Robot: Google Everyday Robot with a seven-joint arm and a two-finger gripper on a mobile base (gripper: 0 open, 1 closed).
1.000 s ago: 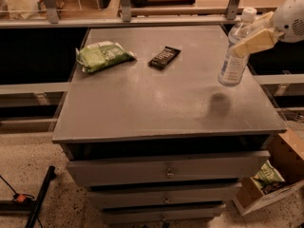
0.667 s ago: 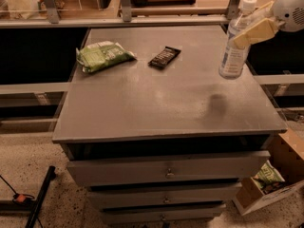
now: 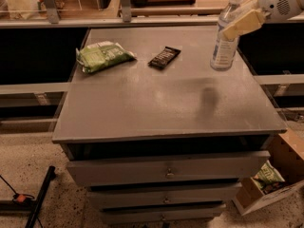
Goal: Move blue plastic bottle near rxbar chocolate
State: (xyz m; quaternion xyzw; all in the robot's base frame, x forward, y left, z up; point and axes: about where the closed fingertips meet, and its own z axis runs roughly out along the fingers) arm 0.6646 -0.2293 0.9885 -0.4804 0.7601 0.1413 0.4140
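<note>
The blue plastic bottle (image 3: pixel 225 37), clear with a white cap and a pale label, is upright at the back right of the grey cabinet top (image 3: pixel 156 103). My gripper (image 3: pixel 237 25) comes in from the upper right and is shut on the bottle's upper body, its cream finger across the front. The bottle's base is held a little way above the surface. The rxbar chocolate (image 3: pixel 164 57), a small flat bar in a black wrapper, lies at the back middle, well to the left of the bottle.
A green snack bag (image 3: pixel 102 56) lies at the back left of the top. Drawers (image 3: pixel 166 172) sit below the front edge. An open cardboard box (image 3: pixel 273 184) with a green bag stands on the floor at the right. A rail (image 3: pixel 142 20) runs behind.
The gripper and the bottle have shifted up and slightly left in the view, toward the back of the cabinet top. The bar and the green bag have not moved.
</note>
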